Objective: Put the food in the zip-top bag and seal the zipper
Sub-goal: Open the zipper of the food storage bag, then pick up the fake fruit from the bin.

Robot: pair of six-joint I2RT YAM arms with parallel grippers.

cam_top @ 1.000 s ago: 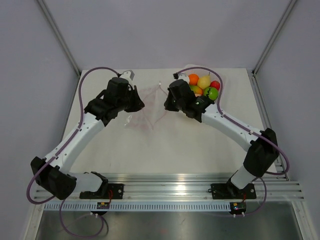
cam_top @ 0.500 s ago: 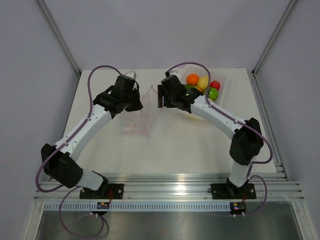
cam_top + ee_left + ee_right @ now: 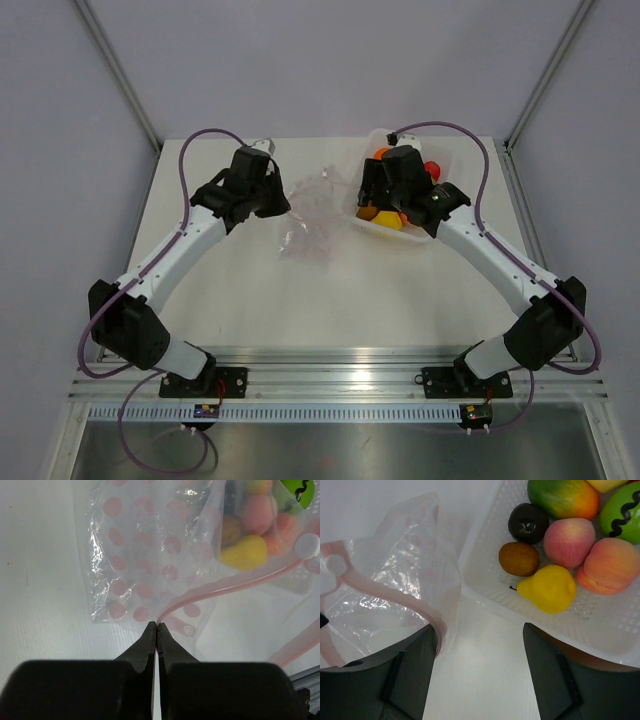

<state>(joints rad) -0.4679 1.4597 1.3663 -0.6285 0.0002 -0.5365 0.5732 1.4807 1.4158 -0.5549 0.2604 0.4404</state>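
Observation:
The zip-top bag [image 3: 313, 215] lies crumpled and clear with pink dots between the two arms. My left gripper [image 3: 157, 625] is shut on the near end of the zipper [image 3: 227, 584], whose pink strip curves away to the right. My right gripper [image 3: 480, 645] stands open over bare table, with the bag's mouth [image 3: 395, 580] by its left finger [image 3: 415, 670] and the tray by its right one. Nothing sits between its fingers. The food [image 3: 547, 587] lies in the tray: a yellow pear, peaches, a dark brown fruit, a mango and a green one.
The translucent white tray [image 3: 485, 587] holding the fruit stands at the back right, its corner just right of the bag. A white round slider [image 3: 332, 565] sits on the pink strip. Grey walls and metal posts [image 3: 115, 65] enclose the table [image 3: 330, 300].
The right gripper has opened, let go of the bag's edge and swung right, next to the tray. The bag has slumped and spread. The left gripper keeps its hold.

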